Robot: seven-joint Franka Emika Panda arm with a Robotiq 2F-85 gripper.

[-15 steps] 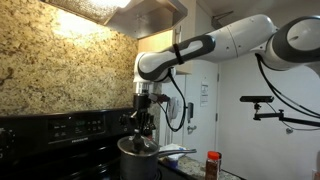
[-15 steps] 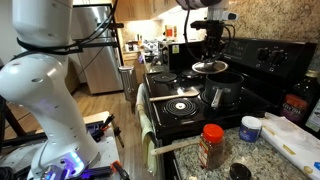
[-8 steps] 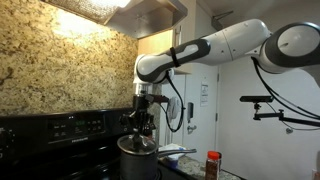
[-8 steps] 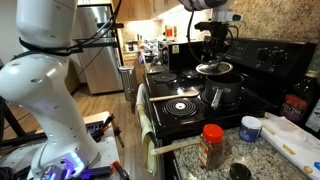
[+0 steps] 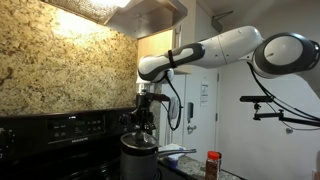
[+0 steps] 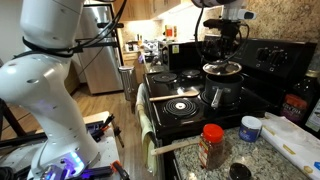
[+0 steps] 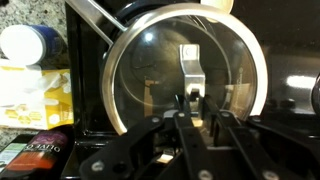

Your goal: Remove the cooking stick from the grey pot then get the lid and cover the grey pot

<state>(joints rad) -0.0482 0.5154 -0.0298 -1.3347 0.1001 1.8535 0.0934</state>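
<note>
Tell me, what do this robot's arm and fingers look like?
The arm is a chain of smooth, rounded white tubes with dark bands at the joints. A black cable loops beside its end. The gripper is black, with slim, straight black fingers. No markings are legible.

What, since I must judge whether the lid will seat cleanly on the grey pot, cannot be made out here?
- Inside of the grey pot: the lid covers it in the wrist view; exterior views show only its wall.
- Pot's base: cut by the bottom edge in an exterior view.
</note>
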